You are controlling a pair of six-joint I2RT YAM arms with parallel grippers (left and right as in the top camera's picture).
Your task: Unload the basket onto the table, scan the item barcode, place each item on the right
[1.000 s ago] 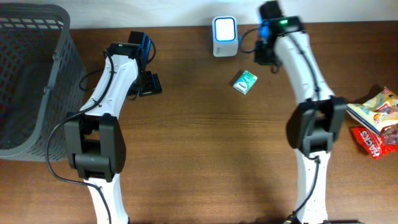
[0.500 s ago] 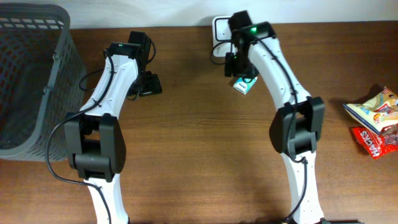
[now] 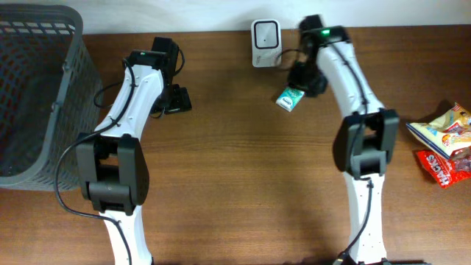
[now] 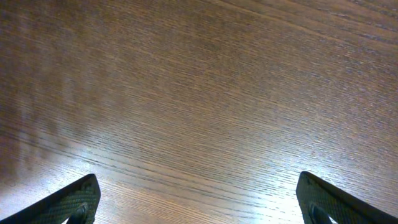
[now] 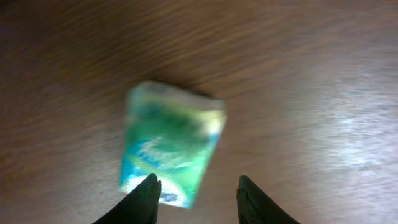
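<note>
The item is a small green and white packet (image 3: 290, 97) lying flat on the wooden table, just below the white scanner (image 3: 265, 33) at the back edge. My right gripper (image 3: 303, 76) hovers right beside and above it. In the right wrist view the packet (image 5: 171, 143) is blurred and lies ahead of the right gripper (image 5: 198, 193), whose left fingertip (image 5: 146, 196) overlaps the packet's near corner. The jaws stand apart and grip nothing. My left gripper (image 3: 176, 99) is wide open over bare wood, its fingertips (image 4: 74, 202) at the frame's lower corners.
A dark mesh basket (image 3: 37, 96) fills the far left. Several snack packets (image 3: 445, 143) lie at the right edge. The table's back edge meets a white wall just behind the scanner.
My right arm swung left over the scanner, then came back right and now sits over the green packet. Its jaws have spread apart. The left arm has not moved.
</note>
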